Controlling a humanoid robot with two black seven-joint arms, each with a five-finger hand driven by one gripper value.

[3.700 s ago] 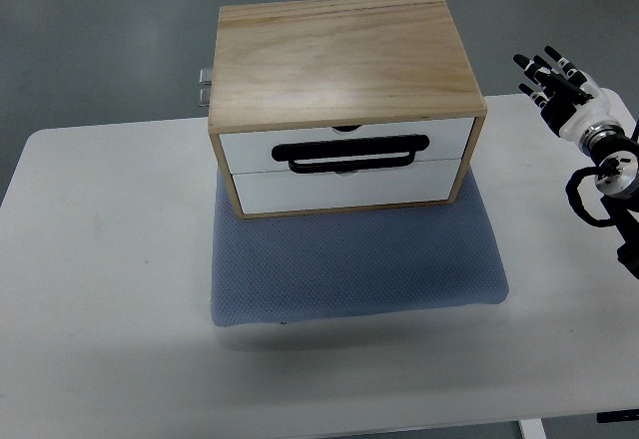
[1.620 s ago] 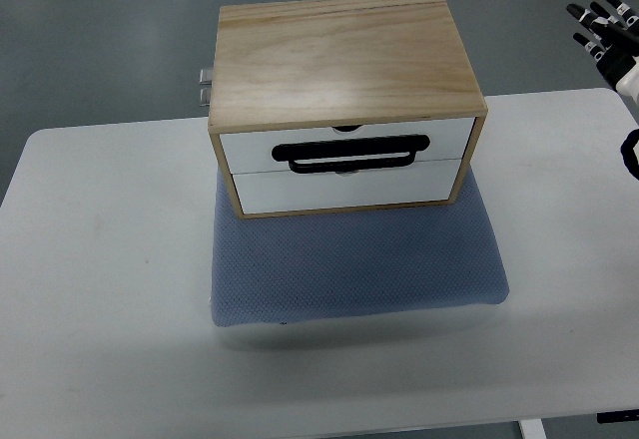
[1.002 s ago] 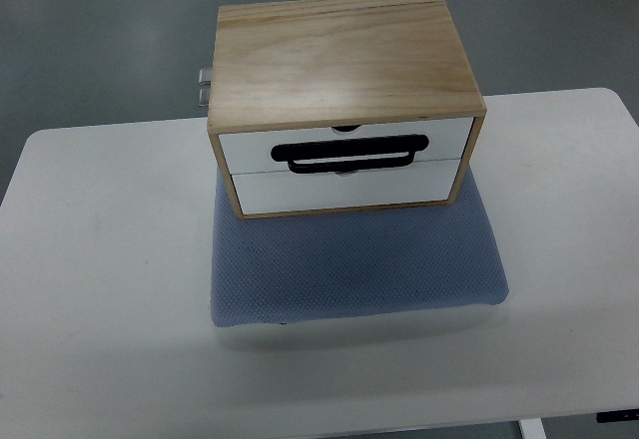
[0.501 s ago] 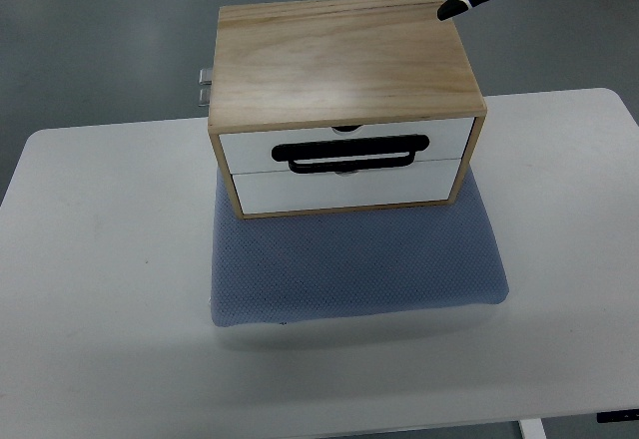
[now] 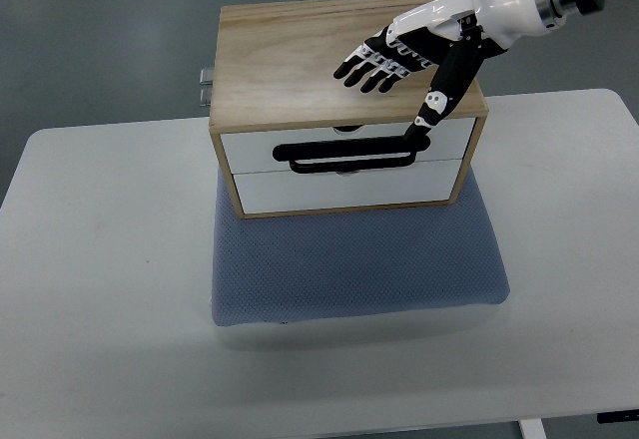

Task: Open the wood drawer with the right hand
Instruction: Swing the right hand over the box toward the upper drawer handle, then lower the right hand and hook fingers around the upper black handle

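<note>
Grey floor behind a white bench. Right hand over the pale wooden two-drawer box on a blue-grey mat: fingers spread, holding nothing, thumb at the black handle. Drawer shut; gripping and pulling remain.

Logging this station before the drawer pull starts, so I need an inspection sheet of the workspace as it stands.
Surface: white table, with a blue-grey padded mat under the box.
Job's things: wooden drawer box on the mat; two white drawer fronts, both shut; black handle across them.
Clutter: nothing seen.
Robot hands: right robot hand above the box top, fingers spread, thumb reaching down to the handle's right end; it holds nothing. Left not in view.
Cables: nothing seen.
Surroundings: grey floor; small metal fitting at the box's back left; a brown object at the top right corner.
</note>
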